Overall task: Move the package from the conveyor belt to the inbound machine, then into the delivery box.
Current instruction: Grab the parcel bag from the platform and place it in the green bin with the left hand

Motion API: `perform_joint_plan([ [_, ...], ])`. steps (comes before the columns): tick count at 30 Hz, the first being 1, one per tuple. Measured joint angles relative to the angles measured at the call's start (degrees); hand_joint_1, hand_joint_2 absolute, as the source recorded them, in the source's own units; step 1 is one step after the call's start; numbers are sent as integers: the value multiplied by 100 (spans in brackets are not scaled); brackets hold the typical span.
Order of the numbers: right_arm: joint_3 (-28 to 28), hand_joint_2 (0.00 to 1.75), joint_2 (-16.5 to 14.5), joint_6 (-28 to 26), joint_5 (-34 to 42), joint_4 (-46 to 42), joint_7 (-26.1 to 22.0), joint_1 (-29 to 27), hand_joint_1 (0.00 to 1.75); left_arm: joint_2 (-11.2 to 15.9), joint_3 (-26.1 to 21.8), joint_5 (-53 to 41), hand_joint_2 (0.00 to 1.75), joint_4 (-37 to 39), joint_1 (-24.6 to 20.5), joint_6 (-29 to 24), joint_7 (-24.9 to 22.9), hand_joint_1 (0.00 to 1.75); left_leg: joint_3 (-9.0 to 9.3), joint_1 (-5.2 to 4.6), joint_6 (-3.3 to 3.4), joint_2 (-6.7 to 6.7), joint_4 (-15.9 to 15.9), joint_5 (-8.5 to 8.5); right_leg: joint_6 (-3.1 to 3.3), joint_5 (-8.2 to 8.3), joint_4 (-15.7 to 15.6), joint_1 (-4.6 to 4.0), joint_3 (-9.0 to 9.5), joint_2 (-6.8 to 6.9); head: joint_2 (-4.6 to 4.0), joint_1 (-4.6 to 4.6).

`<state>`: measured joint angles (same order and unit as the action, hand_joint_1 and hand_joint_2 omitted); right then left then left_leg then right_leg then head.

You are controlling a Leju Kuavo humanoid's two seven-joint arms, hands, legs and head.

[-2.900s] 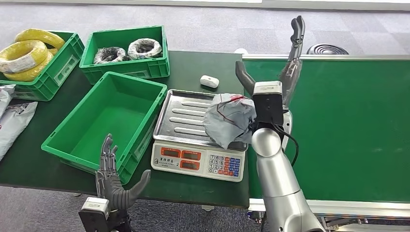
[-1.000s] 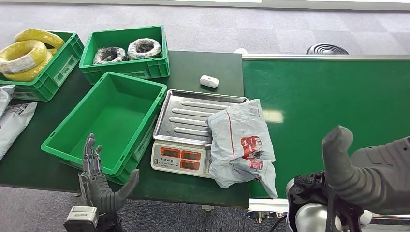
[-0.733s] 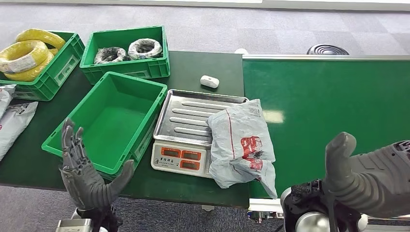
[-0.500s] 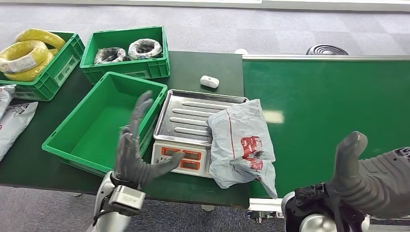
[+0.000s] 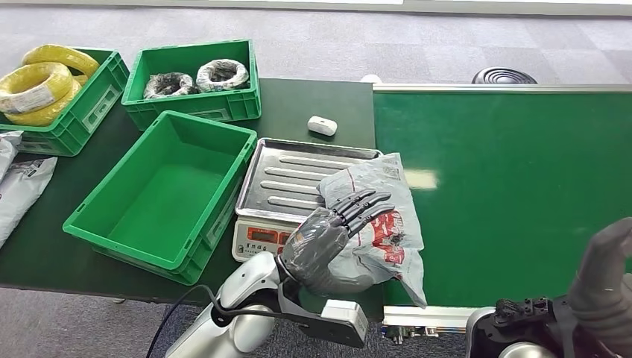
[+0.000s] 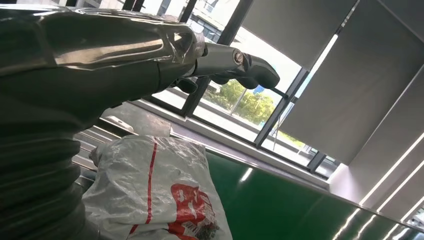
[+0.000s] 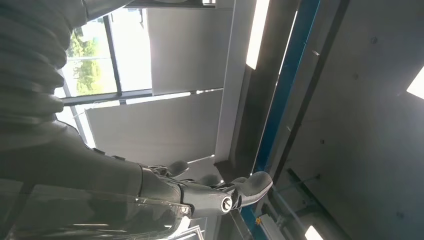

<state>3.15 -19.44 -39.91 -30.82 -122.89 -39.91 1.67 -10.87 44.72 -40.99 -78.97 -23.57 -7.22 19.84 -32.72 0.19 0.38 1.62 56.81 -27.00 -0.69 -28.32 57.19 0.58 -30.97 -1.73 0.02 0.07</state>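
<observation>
1. The package [image 5: 376, 216] is a crinkly grey bag with red print. It lies half on the scale [image 5: 298, 195], on the side next to the conveyor belt [image 5: 514, 186], and its near end reaches over the belt's side.
2. The left hand [image 5: 328, 239] is up in front of the package, at the scale's front corner. Its fingers [image 5: 365, 205] are spread apart and reach over the bag. The hand holds nothing. It is hard to tell if the fingers touch the bag.
3. In the left wrist view the package [image 6: 155, 190] lies just under the left hand [image 6: 150, 50], with a gap between the straight fingers and the bag.
4. The right hand [image 5: 607, 272] is up, well away from the scale, past the near edge of the belt. Its fingers are loose and it holds nothing.
5. The big green box [image 5: 112, 216] sits touching the scale, on the side away from the belt. Nothing is in it.
6. Behind the scale lies a small white thing [image 5: 323, 125] on the dark green counter.
7. Farther back from the scale are two more green bins. One bin [image 5: 223, 104] has wrapped coils. The other bin [image 5: 97, 104] has yellow coils [image 5: 33, 86].
8. Grey bags [image 5: 19, 183] lie at the far end of the counter from the scale.
9. The floor [image 5: 335, 37] beyond the counter is grey carpet.
</observation>
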Motion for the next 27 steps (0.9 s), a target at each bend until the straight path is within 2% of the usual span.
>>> perform_joint_plan([
  [4, -92, 175, -26, 0, -102, -96, 0, -61, 0, -105, 225, -344, 175, 648, -176, 28, -1, 0, 1, 0, -1, 0, 0, 0, 0, 0, 0, -2, 1, 0, 1, 0],
  [7, -137, 175, -33, 0, -140, -140, 0, -100, 0, -277, 434, -650, 175, 1437, -259, -69, 86, 0, 1, 1, 0, -1, 0, 0, 0, 0, 0, -1, 1, 0, 1, 0],
  [12, -179, 175, -37, 0, -156, -191, 0, -168, 0, -603, 798, -1043, 175, 3015, -318, -638, 143, 0, -1, 0, 1, -1, 0, -1, 0, 0, 0, 1, 0, -1, 1, -1],
  [16, -159, 175, -28, 0, -95, -196, 0, -175, 0, -677, 991, -1009, 175, 3897, -404, -904, 19, 0, 0, 0, 0, -1, -1, -1, 0, 0, 0, -2, 1, -1, 1, -3],
  [21, -53, 175, -10, 1, -90, -182, 0, -168, 0, -724, 1130, -947, 175, 4544, -483, -1062, -84, 3, 1, 1, -1, -1, -2, 0, 0, 0, 2, -5, 5, -1, 1, -3],
  [22, -14, 175, -3, 1, -87, -172, 0, -164, 0, -731, 1160, -962, 175, 4645, -496, -1118, -129, 10, 1, 1, -1, -1, -2, 0, 0, 0, 2, -5, 5, -1, 1, -3],
  [26, 147, 175, 17, 2, -73, -84, 0, -132, 0, -751, 1284, -1079, 175, 4985, -540, -1520, -275, 137, 1, 1, -1, -1, -2, 0, 0, -1, 2, -5, 5, -1, 1, -2],
  [27, 181, 175, 18, 2, -68, -58, 0, -121, 0, -755, 1297, -1089, 175, 5048, -546, -1643, -289, 145, 2, 1, -1, -1, -2, 0, 0, -1, 2, -5, 5, -2, 1, -2],
])
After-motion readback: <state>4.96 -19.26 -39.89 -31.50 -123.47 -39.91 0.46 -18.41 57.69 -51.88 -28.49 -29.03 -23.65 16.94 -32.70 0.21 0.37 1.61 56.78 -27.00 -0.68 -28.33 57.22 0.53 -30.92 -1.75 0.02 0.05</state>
